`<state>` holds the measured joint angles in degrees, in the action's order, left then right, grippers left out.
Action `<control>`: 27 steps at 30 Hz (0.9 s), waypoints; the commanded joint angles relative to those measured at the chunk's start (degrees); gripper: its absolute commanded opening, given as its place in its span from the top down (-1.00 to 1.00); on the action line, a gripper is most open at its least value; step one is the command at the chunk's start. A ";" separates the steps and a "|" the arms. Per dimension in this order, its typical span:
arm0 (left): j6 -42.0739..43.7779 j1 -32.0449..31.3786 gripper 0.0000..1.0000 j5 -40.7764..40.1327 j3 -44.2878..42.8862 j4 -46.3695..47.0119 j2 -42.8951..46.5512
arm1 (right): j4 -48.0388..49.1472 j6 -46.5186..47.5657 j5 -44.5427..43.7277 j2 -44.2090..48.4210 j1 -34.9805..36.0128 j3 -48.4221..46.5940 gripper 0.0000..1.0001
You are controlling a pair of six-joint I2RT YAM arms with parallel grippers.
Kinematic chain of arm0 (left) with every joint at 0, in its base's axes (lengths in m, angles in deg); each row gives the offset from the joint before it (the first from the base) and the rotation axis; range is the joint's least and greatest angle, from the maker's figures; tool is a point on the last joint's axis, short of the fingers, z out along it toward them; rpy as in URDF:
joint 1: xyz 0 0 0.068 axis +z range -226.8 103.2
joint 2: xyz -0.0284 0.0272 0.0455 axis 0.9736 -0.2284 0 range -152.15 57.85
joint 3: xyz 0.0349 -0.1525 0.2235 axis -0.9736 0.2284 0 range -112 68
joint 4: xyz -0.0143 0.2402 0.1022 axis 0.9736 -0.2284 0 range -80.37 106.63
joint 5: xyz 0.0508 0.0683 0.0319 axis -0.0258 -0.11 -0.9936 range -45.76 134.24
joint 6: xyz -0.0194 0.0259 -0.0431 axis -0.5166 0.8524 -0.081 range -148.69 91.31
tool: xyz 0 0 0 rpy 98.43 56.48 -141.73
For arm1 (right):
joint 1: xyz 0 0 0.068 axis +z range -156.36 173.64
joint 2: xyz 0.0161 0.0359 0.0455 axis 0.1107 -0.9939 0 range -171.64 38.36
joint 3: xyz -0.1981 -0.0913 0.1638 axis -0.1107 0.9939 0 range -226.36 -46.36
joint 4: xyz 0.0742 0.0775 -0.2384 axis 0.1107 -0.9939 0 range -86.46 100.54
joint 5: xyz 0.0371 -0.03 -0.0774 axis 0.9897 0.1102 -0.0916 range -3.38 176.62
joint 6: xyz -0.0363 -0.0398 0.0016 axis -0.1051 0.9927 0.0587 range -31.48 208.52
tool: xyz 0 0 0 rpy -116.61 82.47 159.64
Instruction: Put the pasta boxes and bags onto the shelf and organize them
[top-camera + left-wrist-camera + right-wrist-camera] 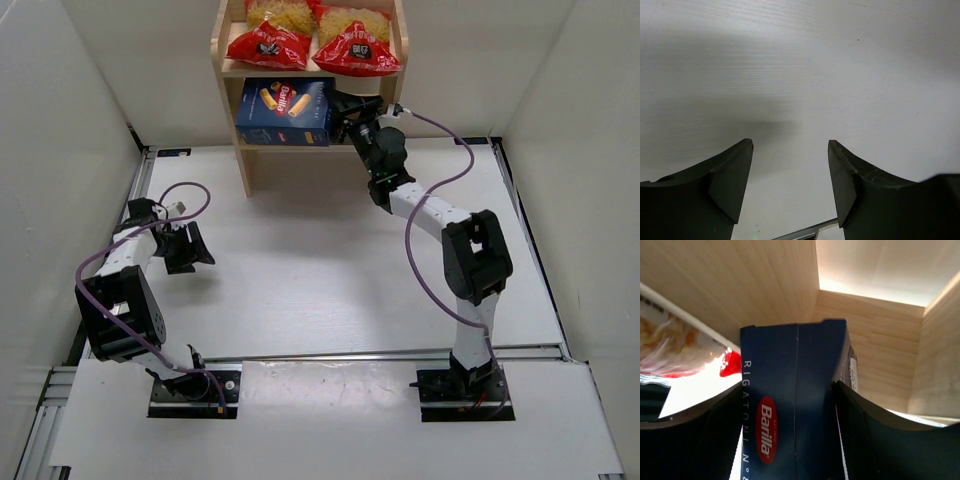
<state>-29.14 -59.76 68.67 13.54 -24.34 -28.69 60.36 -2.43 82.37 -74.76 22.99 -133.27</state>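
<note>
Nearest you, your left claw hangs just above the white table with its jaws spread apart. Farther out, your right claw is clamped on the right end of the dark blue pasta box, a finger pressed to each side of it. The box stands on the lower board of the wooden shelf and stretches away to the claw's left. Beyond and above the claw, two red bags lie side by side on the next board up, the right one almost directly over the claw.
</note>
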 commanded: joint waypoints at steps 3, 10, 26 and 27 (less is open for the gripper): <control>0.45 0.19 -0.45 0.54 -0.39 0.01 0.59 | 3.63 -6.77 -1.81 -2.27 -0.95 -11.50 1.00; 0.45 0.19 -0.45 0.54 -0.39 0.01 0.59 | -0.86 -5.64 -0.93 -7.46 -1.48 -19.41 0.95; 0.45 0.19 -0.45 0.54 0.14 0.01 0.59 | -22.82 -3.26 -4.80 -14.32 0.18 -31.47 0.05; 0.45 0.19 -0.45 0.54 0.14 0.01 0.59 | -24.32 -2.65 -4.80 -14.93 0.19 -32.61 -0.21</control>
<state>-29.12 -59.76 68.67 13.54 -24.51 -28.71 36.28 -2.11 76.01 -90.39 22.59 -159.08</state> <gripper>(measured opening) 0.722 0.719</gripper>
